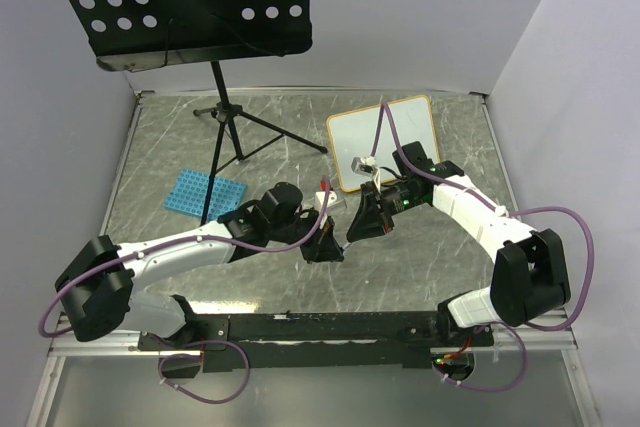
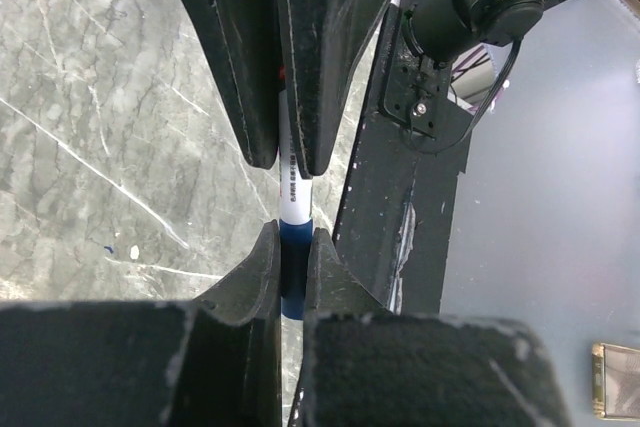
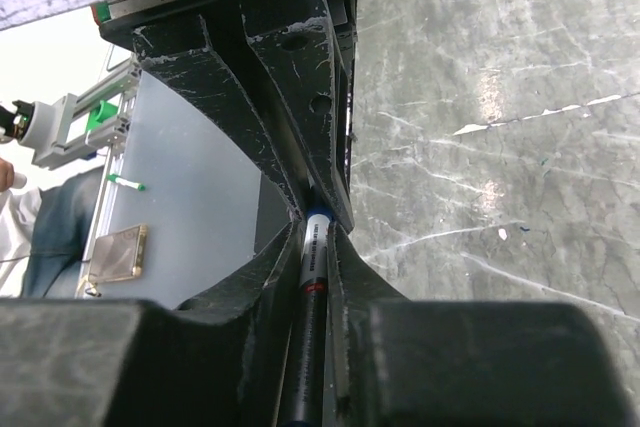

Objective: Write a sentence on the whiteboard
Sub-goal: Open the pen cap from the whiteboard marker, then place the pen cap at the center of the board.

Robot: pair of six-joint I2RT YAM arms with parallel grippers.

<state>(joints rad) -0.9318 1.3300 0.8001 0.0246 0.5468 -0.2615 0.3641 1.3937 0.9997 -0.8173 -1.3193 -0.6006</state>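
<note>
Near the middle of the grey desk (image 1: 420,267), a marker (image 2: 296,197) is held by both pincers at once. The left pincer (image 2: 294,247) is squeezed tight on the marker's blue end. The right pincer (image 3: 318,237) is squeezed on its white part, just beside the left one. Farther back on the left, a blue rack (image 1: 205,192) full of holes is seen. The whiteboard (image 1: 350,147) is found at the back of the desk, a little right of the middle, behind the right arm. A black music stand (image 1: 180,7) is set at the far left.

place: robot lab | evidence: white booth walls (image 1: 420,17), table-mounted arms (image 1: 470,212)
</note>
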